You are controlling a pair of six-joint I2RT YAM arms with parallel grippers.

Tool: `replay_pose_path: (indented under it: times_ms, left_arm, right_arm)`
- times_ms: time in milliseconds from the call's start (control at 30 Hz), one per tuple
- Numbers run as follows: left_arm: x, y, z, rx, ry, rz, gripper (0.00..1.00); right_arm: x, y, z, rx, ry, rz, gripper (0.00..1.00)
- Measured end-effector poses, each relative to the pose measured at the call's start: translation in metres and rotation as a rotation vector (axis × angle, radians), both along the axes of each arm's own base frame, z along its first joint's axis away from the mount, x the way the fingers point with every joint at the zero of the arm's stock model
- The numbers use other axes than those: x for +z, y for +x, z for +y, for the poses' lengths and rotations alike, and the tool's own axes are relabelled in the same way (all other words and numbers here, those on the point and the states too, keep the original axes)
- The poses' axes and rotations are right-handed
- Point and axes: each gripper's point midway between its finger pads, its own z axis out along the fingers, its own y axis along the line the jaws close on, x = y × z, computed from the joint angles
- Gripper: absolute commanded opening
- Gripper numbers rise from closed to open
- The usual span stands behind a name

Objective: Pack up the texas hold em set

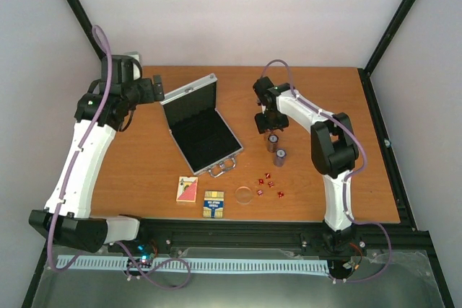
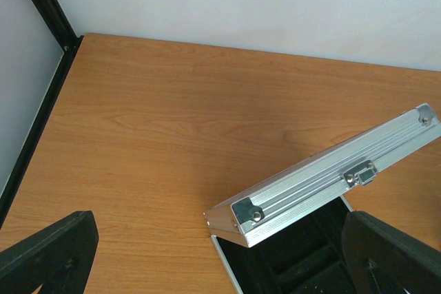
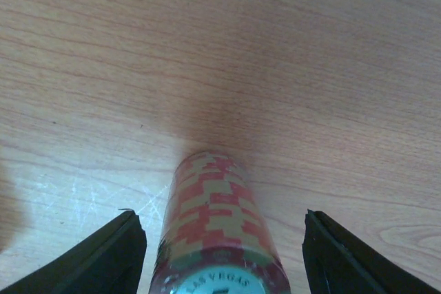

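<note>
Your right hand (image 3: pixel 220 242) is spread either side of the upright red-and-tan striped poker-chip stack (image 3: pixel 210 204); it likely handles dense and slick, so pinch its mid-height sides squarely.

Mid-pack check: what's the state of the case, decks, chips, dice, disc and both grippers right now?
Case: open, lid up, inside looks empty.
Red-white deck: flat, outside case.
Blue-yellow deck: flat, outside case.
Disc: flat, outside case.
Dice: loose, scattered, outside case.
Far chip stack: upright, ungripped.
Near chip stack: upright, free.
Left gripper: open, at lid.
Right gripper: open, straddling far chip stack.
</note>
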Motion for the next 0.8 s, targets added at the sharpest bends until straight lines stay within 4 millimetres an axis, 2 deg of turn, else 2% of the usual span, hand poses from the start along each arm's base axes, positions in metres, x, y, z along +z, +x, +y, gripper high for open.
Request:
replay_pose_path:
  times_ms: [267,467,567,667,700,800]
  left_arm:
    - [-0.007,0.001,0.002,0.009,0.011,0.018,1.0]
    - [-0.008,0.002,0.002,0.012,0.013,0.021,1.0]
    - [-0.01,0.002,0.002,0.012,0.013,0.025,1.0]
    - [-0.011,0.001,0.002,0.012,0.013,0.027,1.0]
    - [-0.011,0.001,0.002,0.012,0.013,0.027,1.0]
    - [-0.011,0.001,0.003,0.014,0.015,0.028,1.0]
  right_arm:
    - [-0.016,-0.002,-0.001,0.006,-0.018,0.032,0.61]
    - [-0.019,0.0,-0.003,0.007,-0.02,0.037,0.46]
    - [-0.021,0.001,-0.003,0.011,-0.02,0.039,0.35]
    - [-0.021,0.001,-0.002,0.011,-0.018,0.038,0.08]
    - [-0.021,0.002,-0.002,0.014,-0.017,0.039,0.03]
    - [-0.021,0.002,-0.002,0.013,-0.014,0.04,0.03]
